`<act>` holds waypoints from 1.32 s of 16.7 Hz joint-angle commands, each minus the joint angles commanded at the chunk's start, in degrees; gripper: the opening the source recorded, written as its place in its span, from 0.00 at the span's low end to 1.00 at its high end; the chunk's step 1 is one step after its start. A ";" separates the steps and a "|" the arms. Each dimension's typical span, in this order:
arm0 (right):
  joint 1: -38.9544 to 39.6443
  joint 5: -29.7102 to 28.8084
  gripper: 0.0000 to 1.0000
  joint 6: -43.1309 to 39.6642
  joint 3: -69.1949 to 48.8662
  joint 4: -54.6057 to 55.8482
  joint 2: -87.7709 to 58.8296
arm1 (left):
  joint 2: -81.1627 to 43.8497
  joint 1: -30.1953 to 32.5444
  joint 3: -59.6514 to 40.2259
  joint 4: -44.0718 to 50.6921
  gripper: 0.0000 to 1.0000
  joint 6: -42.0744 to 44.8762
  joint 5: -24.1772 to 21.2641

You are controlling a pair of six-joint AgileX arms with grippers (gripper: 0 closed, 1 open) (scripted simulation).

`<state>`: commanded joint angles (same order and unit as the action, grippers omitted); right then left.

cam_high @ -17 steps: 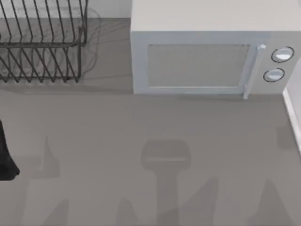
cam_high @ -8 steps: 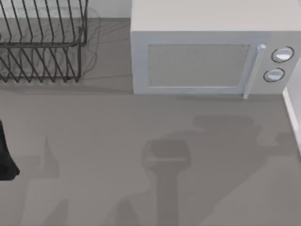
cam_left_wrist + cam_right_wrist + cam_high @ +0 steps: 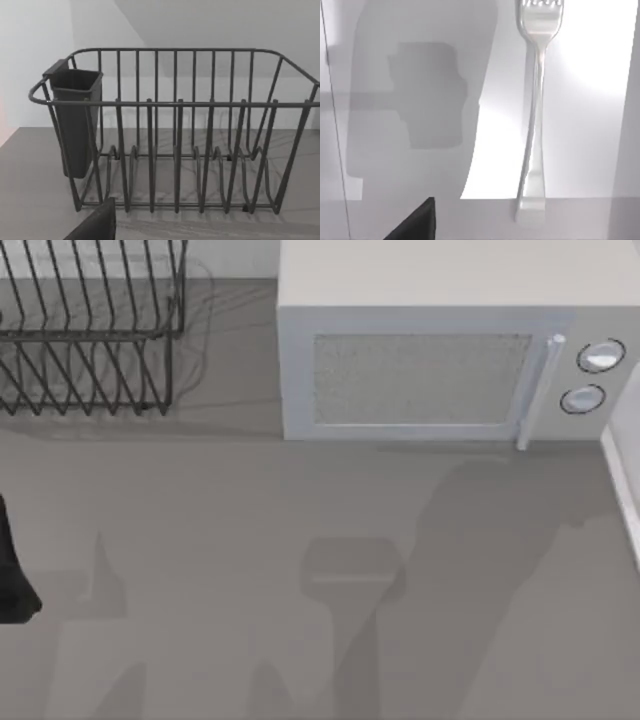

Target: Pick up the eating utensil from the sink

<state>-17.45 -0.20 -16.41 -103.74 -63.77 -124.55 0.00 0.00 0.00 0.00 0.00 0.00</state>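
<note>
My right wrist cam looks down on the slim shiny silver fork (image 3: 535,110), lying flat on a pale smooth table top w/ its short tines away from the cam and its long thin handle toward it, half in bright light next to a big grey shadow. My left wrist cam faces the dark wire dish rack (image 3: 175,150) w/ a dark cup holder (image 3: 75,120) hung on one end; from the top, the rack (image 3: 90,330) sits at the table's back left beside the big white microwave (image 3: 440,350). I can't tell if my fingers are apart or together on either arm.
</note>
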 joint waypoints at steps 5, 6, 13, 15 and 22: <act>-1.21 -0.04 1.00 -1.05 -6.93 -4.24 -8.10 | 0.00 0.00 0.00 0.00 1.00 0.00 0.00; -1.21 -0.04 1.00 -1.05 -6.93 -4.24 -8.10 | 0.00 0.00 0.00 0.00 1.00 0.00 0.00; -0.89 -0.07 1.00 -0.97 -5.39 -1.88 -9.24 | 0.00 0.00 0.00 0.00 1.00 0.00 0.00; -0.93 -0.09 1.00 -0.93 -3.23 2.55 -11.49 | 0.00 0.00 0.00 0.00 1.00 0.00 0.00; -1.13 -0.20 1.00 -0.85 4.81 20.22 -20.57 | 0.00 0.00 0.00 0.00 1.00 0.00 0.00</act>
<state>-18.57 -0.39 -17.26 -98.93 -43.55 -145.12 0.00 0.00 0.00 0.00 0.00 0.00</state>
